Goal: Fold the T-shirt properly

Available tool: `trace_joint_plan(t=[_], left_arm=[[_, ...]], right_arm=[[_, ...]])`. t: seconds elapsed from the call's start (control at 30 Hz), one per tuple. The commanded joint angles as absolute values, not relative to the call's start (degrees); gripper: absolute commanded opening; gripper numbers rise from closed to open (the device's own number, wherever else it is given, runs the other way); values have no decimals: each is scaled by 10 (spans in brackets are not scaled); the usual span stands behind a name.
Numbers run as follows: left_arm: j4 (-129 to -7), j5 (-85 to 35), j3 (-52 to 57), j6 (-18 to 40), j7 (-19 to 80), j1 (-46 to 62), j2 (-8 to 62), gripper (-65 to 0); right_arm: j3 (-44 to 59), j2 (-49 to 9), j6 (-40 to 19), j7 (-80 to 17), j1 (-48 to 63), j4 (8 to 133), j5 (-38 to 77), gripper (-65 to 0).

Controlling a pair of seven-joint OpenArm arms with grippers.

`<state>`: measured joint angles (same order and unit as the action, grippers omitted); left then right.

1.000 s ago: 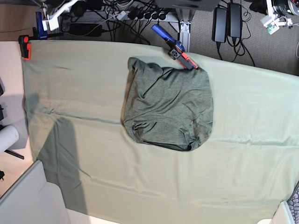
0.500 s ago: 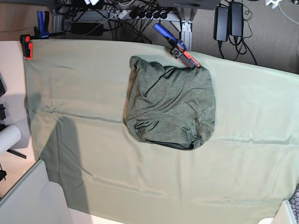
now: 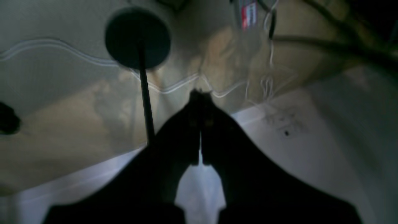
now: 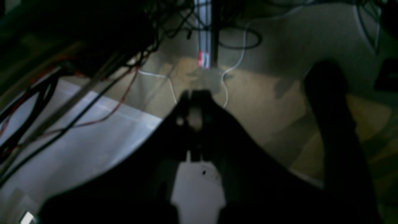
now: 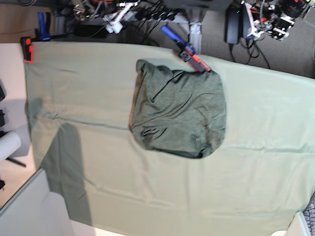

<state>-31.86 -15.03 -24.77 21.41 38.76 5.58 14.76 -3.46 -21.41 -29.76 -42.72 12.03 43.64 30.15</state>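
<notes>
The T-shirt (image 5: 178, 114) sat bunched in a rounded lump on the mint-covered surface (image 5: 266, 123), right up against a blue-and-orange clamp (image 5: 185, 49) at the far edge. Both the left claw (image 3: 200, 102) and right claw (image 4: 194, 102) were pinched together on nothing, off over the floor. My worry: sleeves looked buried, so a grab might catch several layers, or snag near that clamp.

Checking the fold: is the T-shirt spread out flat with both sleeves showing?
No, the T-shirt lies in a compact, wrinkled bundle with no sleeves spread out.
</notes>
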Motion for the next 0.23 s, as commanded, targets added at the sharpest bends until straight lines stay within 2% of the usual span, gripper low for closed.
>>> trace_joint_plan(t=[0.0,0.2], left_arm=[[-320,-161,-254,216,400,52,153,-650],[-320,-202,-262,216,368,48,153,-650]], right_arm=[[-34,-220,-303,-435,114,440,298,-650],[-34,-217,-303,-424,107,444,301,-650]])
